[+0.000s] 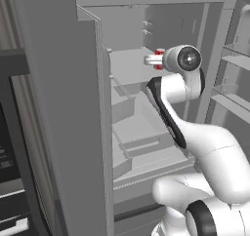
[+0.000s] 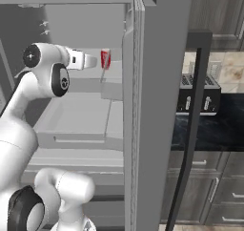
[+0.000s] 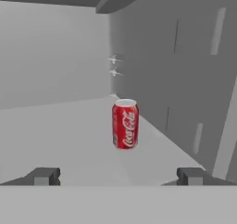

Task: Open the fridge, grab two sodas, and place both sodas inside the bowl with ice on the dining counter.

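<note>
While the fridge (image 1: 63, 108) stands with its doors swung wide, the arm (image 1: 205, 147) reaches in over the upper shelf (image 3: 69, 130). The gripper (image 3: 118, 177) is spread as wide as it goes and holds nothing; its two fingertips (image 3: 44, 176) show far apart at the bottom of the hand view. Straight ahead of them, well apart from the tips, the red can (image 3: 125, 124) stands upright on the shelf, near the side wall, well forward of the back corner. In the right base view the can (image 2: 105, 58) sits just beyond the end of the hand, with a small gap between them. In the left base view it shows as a bit of red (image 1: 159, 52) behind the wrist. Outside the fridge, a toaster (image 2: 198, 92) sits on the dark counter (image 2: 209, 125) beside the open door (image 2: 157, 106).
</note>
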